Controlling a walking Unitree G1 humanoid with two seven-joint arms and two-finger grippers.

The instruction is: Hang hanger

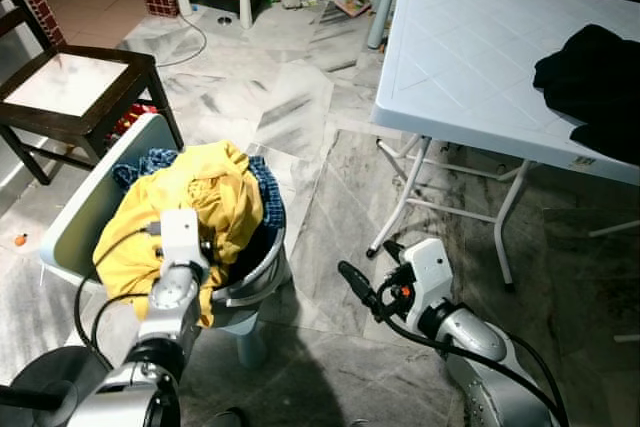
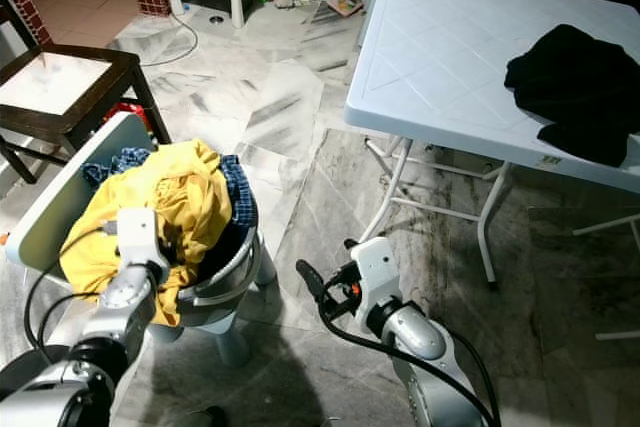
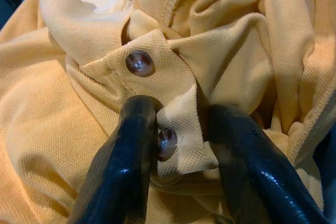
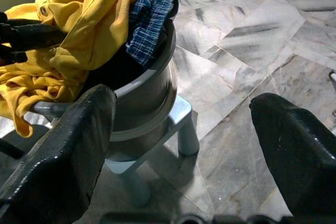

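Note:
A yellow polo shirt (image 1: 200, 197) lies heaped on top of a grey basket (image 1: 262, 272) that stands on a small white chair (image 1: 245, 332). My left gripper (image 3: 181, 145) is pushed into the shirt at the basket's near side. Its two black fingers (image 3: 126, 166) stand apart on either side of the buttoned placket, with a fold of the yellow cloth bunched between them. My right gripper (image 1: 368, 272) hovers low over the marble floor to the right of the basket. It is open wide with nothing between its fingers (image 4: 294, 145). A blue plaid garment (image 1: 268, 197) lies under the shirt.
A white folding table (image 1: 470, 57) stands at the right with a black garment (image 1: 595, 87) on it. A dark wooden chair (image 1: 70, 97) is at the left. The small chair's pale backrest rises beside the basket. Toys and clutter lie at the far wall.

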